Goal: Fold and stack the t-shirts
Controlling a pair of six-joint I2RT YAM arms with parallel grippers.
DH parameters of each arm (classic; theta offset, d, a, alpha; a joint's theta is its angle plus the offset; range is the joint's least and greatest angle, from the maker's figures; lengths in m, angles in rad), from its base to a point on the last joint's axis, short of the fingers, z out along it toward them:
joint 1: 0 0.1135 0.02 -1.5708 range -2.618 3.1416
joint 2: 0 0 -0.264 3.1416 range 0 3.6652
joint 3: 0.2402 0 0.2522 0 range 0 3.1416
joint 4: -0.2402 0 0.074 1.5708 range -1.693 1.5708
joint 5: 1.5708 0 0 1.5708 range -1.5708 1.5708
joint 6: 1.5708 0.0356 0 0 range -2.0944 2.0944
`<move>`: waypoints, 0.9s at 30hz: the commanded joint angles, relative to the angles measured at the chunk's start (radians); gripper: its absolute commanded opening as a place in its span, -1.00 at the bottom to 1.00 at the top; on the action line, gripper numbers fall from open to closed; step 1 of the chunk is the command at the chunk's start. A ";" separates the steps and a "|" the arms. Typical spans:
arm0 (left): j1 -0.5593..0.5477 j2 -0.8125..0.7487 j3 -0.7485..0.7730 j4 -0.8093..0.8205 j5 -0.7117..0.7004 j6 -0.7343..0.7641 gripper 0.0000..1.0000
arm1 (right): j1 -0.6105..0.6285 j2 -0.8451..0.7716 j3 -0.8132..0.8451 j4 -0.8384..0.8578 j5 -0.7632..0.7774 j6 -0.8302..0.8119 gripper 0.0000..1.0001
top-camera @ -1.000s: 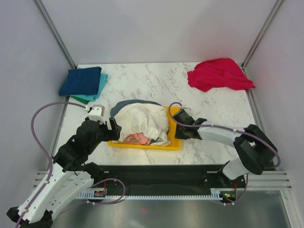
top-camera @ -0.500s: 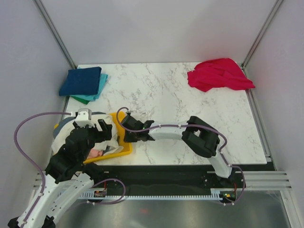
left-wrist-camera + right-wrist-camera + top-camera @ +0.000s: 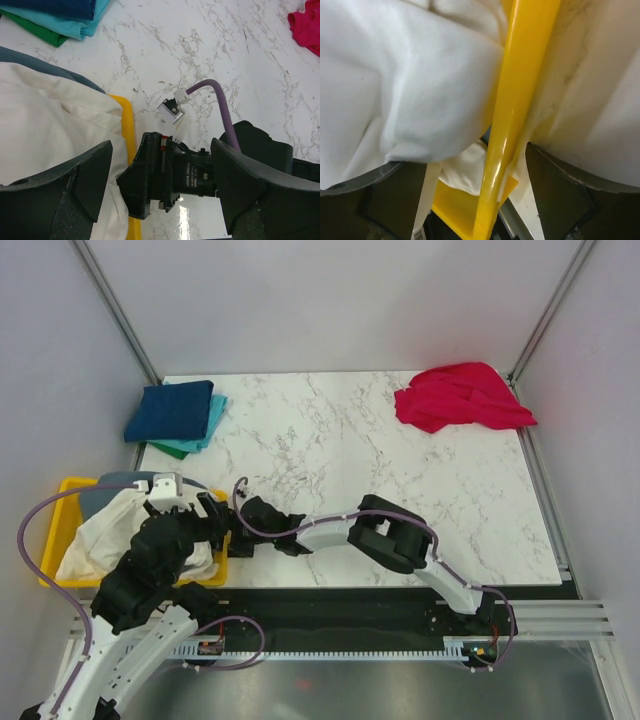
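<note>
Well, from above, the yellow tray (image 3: 60,496) sits at the near left corner of the table (image 3: 400,460), its left part jutting past the table's edge. It is heaped with a white t-shirt (image 3: 105,530) over a grey-blue one (image 3: 105,485). The left arm hangs over the heap and the right arm stretches across to the tray's right edge, but the overhead view does not show either set of fingers clearly.

The wrist cameras fill that in. From the left wrist, the left gripper (image 3: 161,147) has its fingers spread wide and holds nothing. The right arm's black wrist shows between them, beside the yellow rim. The right wrist view shows the right gripper (image 3: 470,157) straddling that rim, one finger on either side, apart, with white cloth bunched against both.

Only the overhead view takes in the whole crumpled red t-shirt (image 3: 460,395) at the far right and the folded stack (image 3: 175,412) of navy, teal and green at the far left.
</note>
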 commanded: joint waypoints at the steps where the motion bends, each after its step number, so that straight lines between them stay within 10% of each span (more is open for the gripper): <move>1: 0.006 0.013 0.023 0.015 -0.019 -0.028 0.73 | -0.006 -0.165 -0.033 0.061 0.005 -0.073 0.74; 9: 0.017 0.034 0.025 0.016 -0.003 -0.023 0.73 | -0.011 -0.378 0.053 -0.648 0.335 -0.325 0.90; 16: 0.029 0.049 0.026 0.016 0.003 -0.023 0.73 | -0.069 -0.584 -0.106 -0.727 0.409 -0.377 0.96; 27: 0.046 0.068 0.025 0.020 0.026 -0.015 0.73 | -0.716 -0.675 -0.107 -0.899 0.433 -0.684 0.96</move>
